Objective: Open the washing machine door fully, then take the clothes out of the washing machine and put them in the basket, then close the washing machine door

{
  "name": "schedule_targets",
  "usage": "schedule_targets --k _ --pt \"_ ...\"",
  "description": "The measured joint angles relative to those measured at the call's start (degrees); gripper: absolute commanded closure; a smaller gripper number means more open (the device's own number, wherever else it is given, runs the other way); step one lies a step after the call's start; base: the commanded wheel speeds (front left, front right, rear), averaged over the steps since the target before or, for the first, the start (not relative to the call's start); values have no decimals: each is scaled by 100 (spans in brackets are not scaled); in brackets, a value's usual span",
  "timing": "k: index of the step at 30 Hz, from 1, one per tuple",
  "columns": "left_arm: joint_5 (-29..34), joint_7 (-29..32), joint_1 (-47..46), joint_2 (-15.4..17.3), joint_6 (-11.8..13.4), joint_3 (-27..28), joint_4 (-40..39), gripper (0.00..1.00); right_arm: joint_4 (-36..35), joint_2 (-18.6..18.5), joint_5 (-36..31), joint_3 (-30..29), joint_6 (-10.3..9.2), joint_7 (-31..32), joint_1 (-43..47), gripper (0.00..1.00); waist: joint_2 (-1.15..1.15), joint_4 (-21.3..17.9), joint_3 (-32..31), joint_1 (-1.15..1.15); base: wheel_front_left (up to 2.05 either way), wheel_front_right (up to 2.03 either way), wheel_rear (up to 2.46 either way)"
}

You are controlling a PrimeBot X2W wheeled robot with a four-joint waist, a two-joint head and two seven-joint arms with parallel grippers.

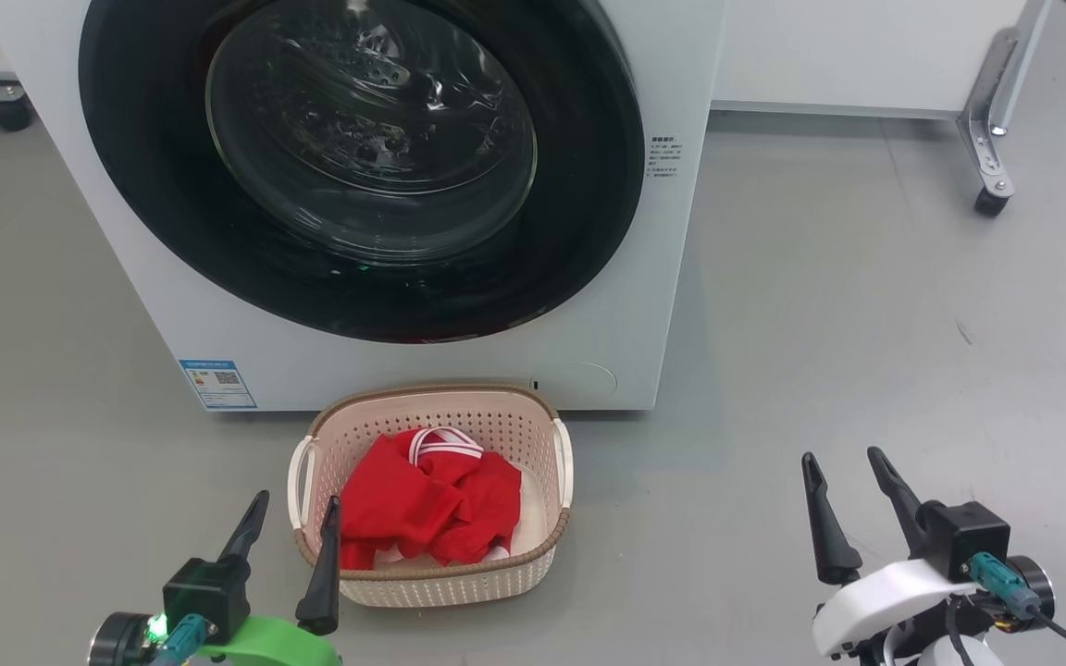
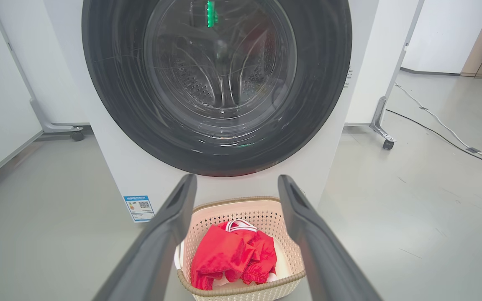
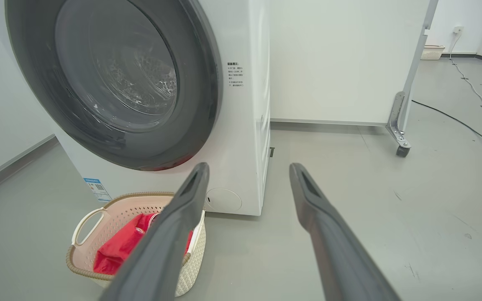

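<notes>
Largest first: the washing machine [image 1: 672, 305], a white front-loader, fills the far left of my head view, with a blue sticker [image 1: 218, 384] at its lower left corner. The washing machine door [image 1: 366, 166] lies flush against its front, so I judge it shut. It is a stiff, fairly heavy part with a glossy black rim that would slip under my fingers, and I cannot make out a handle recess, so I would look for one along the rim edge before pulling. The basket [image 1: 459, 583] stands on the grey floor [image 1: 820, 305], just near of the machine and under the door. I judge it light, rigid plastic that slides if nudged, and it is best taken by the white handles [image 1: 563, 462] at its left and right ends. The clothes [image 1: 422, 504] lie crumpled inside the basket. They are red, soft and limp, light enough to lift by one pinch, and the raised fold or the striped collar trim [image 1: 445, 442] at the far side gives the surest hold. The left gripper [image 1: 297, 504] hovers at the basket's near left corner, its fingers spread wide and holding nothing. Whether its right finger touches the rim I cannot tell. The right gripper [image 1: 842, 458] is well apart to the right over bare floor, equally wide and empty. With the clothes in the basket and the door shut, I judge the task essentially done.
</notes>
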Motion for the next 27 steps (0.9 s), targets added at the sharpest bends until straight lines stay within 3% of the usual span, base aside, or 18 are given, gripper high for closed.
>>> schedule_targets --k 27 --pt "9 36 37 1 33 -5 -65 0 -219 5 -8 21 -42 0 250 0 0 -14 12 0 0 0 0"
